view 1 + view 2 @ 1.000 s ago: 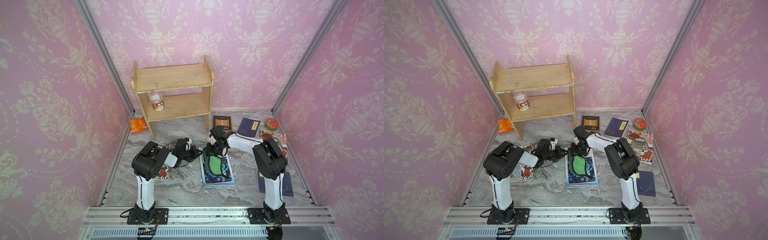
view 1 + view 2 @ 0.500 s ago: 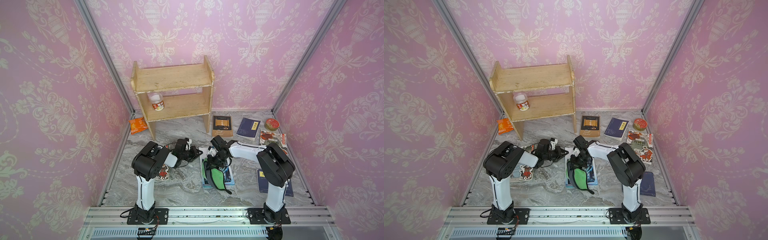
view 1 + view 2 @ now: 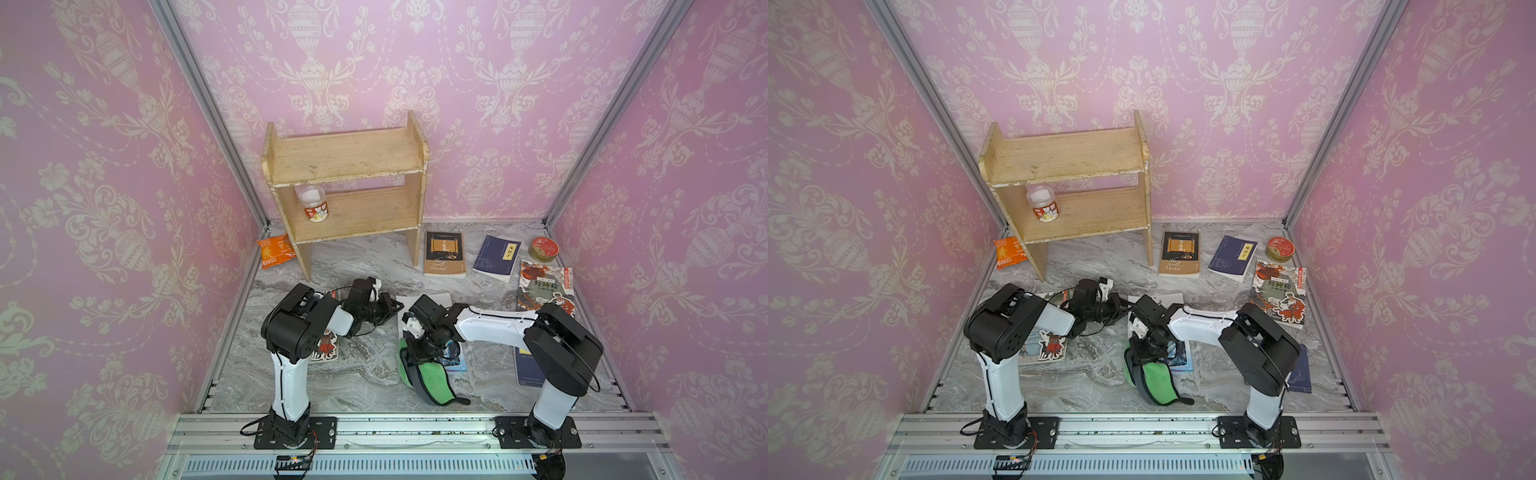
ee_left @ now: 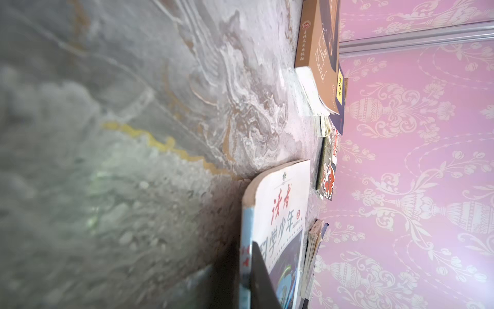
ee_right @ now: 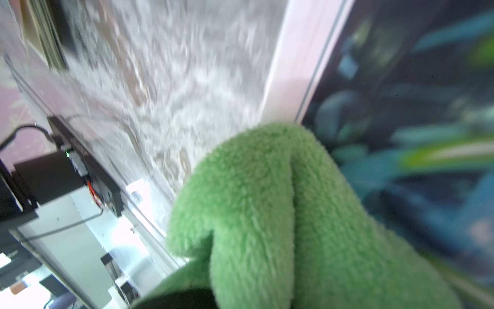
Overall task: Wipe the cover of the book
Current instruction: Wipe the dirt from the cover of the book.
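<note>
a wiping pass over the book (image 3: 442, 298) is judged to be in hand. the right gripper (image 3: 423, 360) is clamped shut on a bunched green cloth (image 3: 432, 384), which is pressed down directly beneath it. in the right wrist view the cloth is shown lying against the dark blue-green cover (image 5: 427, 120), beside its pale border.

the book is laid flat on the marble surface (image 3: 365, 266), under the right gripper and stretching away from it toward the far wall. only its white head and a blue corner are seen uncovered in both top views. much of the cloth is trailed off the book's near edge onto the surface, on the side of the gripper toward the robot's base.

the left gripper (image 3: 392, 307) is closed with what looks to be the book's edge between its jaws. its tip is set at the book edge nearest it, so the book is judged to be pinned there.

the next move is judged to call for the cloth to be drawn across the cover toward the base. downward pressure is needed, the grip must not be loosened, and the book must be held against sliding.
</note>
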`<state>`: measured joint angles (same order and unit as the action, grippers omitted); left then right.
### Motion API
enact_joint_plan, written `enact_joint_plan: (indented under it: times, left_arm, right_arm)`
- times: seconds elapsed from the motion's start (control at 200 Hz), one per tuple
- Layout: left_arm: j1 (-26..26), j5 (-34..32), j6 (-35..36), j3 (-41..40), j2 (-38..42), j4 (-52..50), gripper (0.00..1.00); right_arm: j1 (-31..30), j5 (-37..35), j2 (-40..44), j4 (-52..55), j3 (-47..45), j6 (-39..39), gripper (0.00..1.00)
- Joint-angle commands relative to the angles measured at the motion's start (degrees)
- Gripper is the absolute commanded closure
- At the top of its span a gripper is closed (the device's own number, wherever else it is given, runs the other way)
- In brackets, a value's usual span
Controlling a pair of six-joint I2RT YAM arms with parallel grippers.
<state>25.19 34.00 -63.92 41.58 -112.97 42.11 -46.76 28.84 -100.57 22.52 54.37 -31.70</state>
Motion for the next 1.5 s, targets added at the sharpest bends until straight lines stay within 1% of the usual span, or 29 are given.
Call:
enact_joint_plan:
  times: [0.0,0.105,0.175,0.195,0.26,0.31,0.36,0.405,0.45,0.525,0.57,0.676,0.691,0.726,0.796,0.856,0.986,1.056,1.136,1.286,1.436,1.496]
  left_arm:
    - [0.6,0.7,-0.7,0.0,-2.2,-6.4,1.00]
    - [0.7,0.4,-0.4,0.0,-1.4,-7.1,1.00]
    - [1.0,0.0,-0.4,-0.1,-0.7,-7.3,1.00]
    - [1.1,-0.1,-0.4,-0.2,-0.5,-7.5,1.00]
    - [1.3,-0.5,-0.4,-0.8,0.1,-7.7,1.00]
    - [1.4,-0.7,-0.3,-1.3,0.4,-7.7,1.00]
    - [1.4,-1.0,-0.2,-1.6,0.7,-7.9,1.00]
    - [1.4,-1.3,-0.2,-1.8,0.8,-8.0,1.00]
    - [1.4,-1.3,-0.4,-1.6,0.6,-7.9,1.00]
    - [1.2,-1.0,-0.9,-1.0,-0.3,-7.1,1.00]
    - [1.0,-0.8,-1.4,-0.6,-1.0,-6.3,1.00]
    - [0.6,-0.4,-2.0,0.0,-2.4,-5.8,1.00]
    - [0.5,-0.4,-2.0,1.6,-2.6,-5.8,1.00]
    - [0.4,-0.3,-2.0,2.3,-2.9,-5.9,1.00]
    - [0.2,-0.1,-1.8,3.2,-3.5,-6.3,1.00]
    - [0.2,-0.1,-1.6,3.6,-3.9,-6.4,1.00]
    - [0.2,0.3,-2.0,3.6,-4.4,-5.7,1.00]
    - [0.1,0.1,-1.8,3.0,-3.7,-5.8,1.00]
    - [-0.6,0.3,-1.0,2.3,-2.8,-6.6,1.00]
    - [-3.5,2.4,2.3,2.2,-2.0,-9.5,1.00]
    - [-6.2,3.2,9.0,4.7,-0.6,-18.6,1.00]
    - [-7.0,3.3,11.4,6.0,-0.1,-21.9,1.00]
  right_arm:
    - [5.5,-6.1,-4.0,5.2,-3.7,1.3,1.00]
    - [11.7,-8.7,-8.3,5.1,5.2,1.2,1.00]
    - [13.6,-12.8,-12.0,5.6,12.3,-0.5,1.00]
    - [13.6,-13.8,-13.0,5.8,15.8,-0.7,1.00]
    - [13.1,-14.7,-15.9,6.4,21.4,-1.1,1.00]
    - [11.7,-13.8,-17.6,7.3,24.0,-0.7,1.00]
    - [9.5,-12.7,-18.5,8.5,24.7,0.3,1.00]
    - [6.8,-11.9,-18.3,8.9,23.0,1.0,1.00]
    - [3.9,-11.9,-16.8,8.3,19.2,0.7,1.00]
    - [-0.8,-12.6,-13.0,4.6,8.8,-2.2,1.00]
    - [-3.3,-12.2,-10.7,3.1,3.9,-5.8,1.00]
    - [-7.1,-12.6,-4.7,0.9,-5.1,-10.4,1.00]
    - [-7.4,-12.7,-3.9,0.8,-5.9,-10.7,1.00]
    - [-8.1,-13.0,-2.4,0.9,-7.3,-11.5,1.00]
    - [-8.4,-13.5,0.1,1.4,-9.0,-12.1,1.00]
    - [-8.4,-14.3,0.9,2.1,-8.5,-11.3,1.00]
    - [-10.1,-14.0,-2.9,6.1,0.3,-8.2,1.00]
    - [-10.9,-14.3,-3.9,7.6,2.1,-8.3,1.00]
    - [-10.2,-15.5,-2.2,7.0,-1.2,-10.4,1.00]
    - [-6.5,-17.0,4.8,5.7,-13.1,-15.9,1.00]
    - [-3.5,-21.6,12.2,11.9,-20.3,-18.5,1.00]
    - [-1.2,-22.7,15.2,14.4,-22.5,-19.3,1.00]
